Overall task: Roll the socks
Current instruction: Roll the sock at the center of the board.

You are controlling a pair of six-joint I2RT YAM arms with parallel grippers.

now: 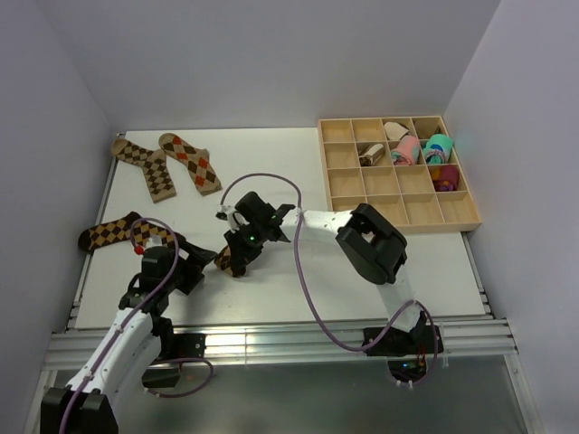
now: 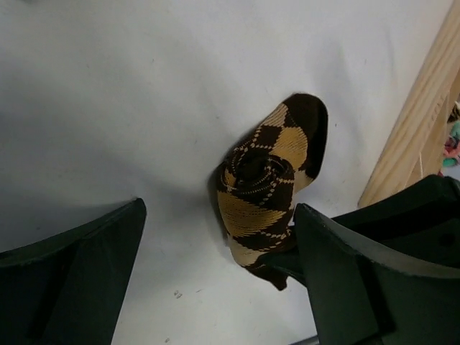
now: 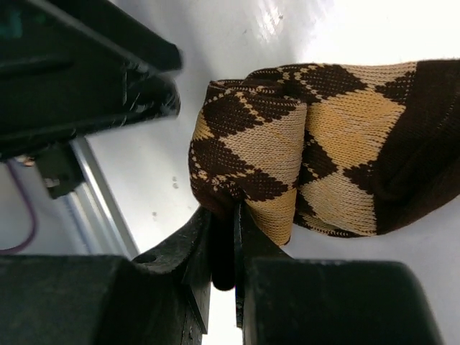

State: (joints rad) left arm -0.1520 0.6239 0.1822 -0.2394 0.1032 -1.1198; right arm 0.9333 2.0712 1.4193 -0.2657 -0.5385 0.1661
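Reading sock (image 3: 287,144) as matt knit cloth, table (image 2: 108,86) as smooth matt wht, tray (image 1: 398,228) as bare wood.

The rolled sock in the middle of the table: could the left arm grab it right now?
Not yet. The left gripper is open, but the rolled sock lies just ahead of its fingertips, and the right gripper pinches its edge.

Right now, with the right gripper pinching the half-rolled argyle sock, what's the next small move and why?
Probably bring the open left gripper forward over the roll: its jaws are not yet either side of it, the right gripper only pinches the roll's edge, and the tail lies unrolled.
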